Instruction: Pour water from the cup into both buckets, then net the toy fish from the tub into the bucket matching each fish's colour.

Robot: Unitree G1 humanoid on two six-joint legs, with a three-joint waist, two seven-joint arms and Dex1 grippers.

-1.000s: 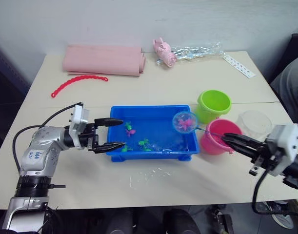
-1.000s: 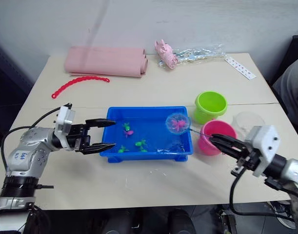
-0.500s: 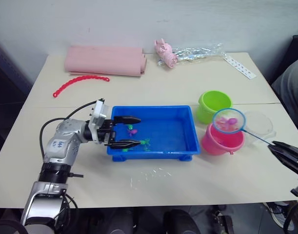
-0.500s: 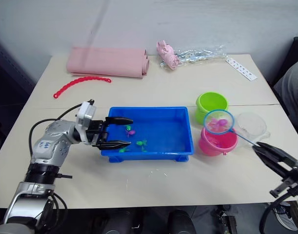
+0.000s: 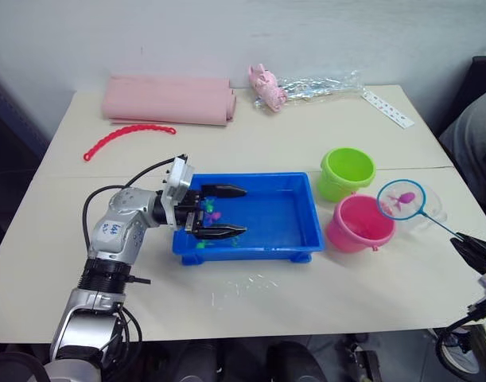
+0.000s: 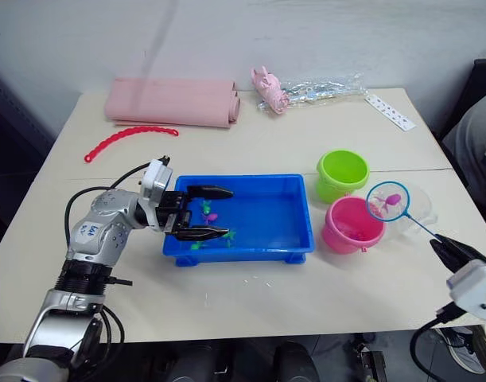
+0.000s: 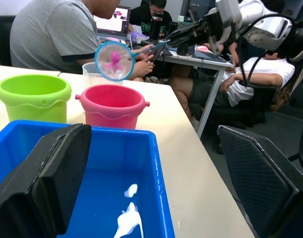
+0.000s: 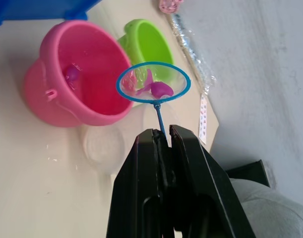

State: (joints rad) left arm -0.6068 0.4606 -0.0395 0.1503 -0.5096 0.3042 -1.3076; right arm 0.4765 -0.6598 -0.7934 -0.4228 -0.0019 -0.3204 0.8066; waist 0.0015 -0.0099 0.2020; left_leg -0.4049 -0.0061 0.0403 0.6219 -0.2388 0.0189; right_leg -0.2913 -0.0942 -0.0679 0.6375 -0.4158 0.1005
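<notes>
The right gripper, clenched on the thin handle, holds the net with a pink fish at 3 o'clock of the pink bucket. The net looks light and whippy, best pinched at the handle's end. The left gripper gapes over the tub.

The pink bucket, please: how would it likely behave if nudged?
The pink bucket looks like thin plastic, so probably light and easy to slide. It stands upright beside the tub; a high push might tip it and spill the fish inside.
</notes>
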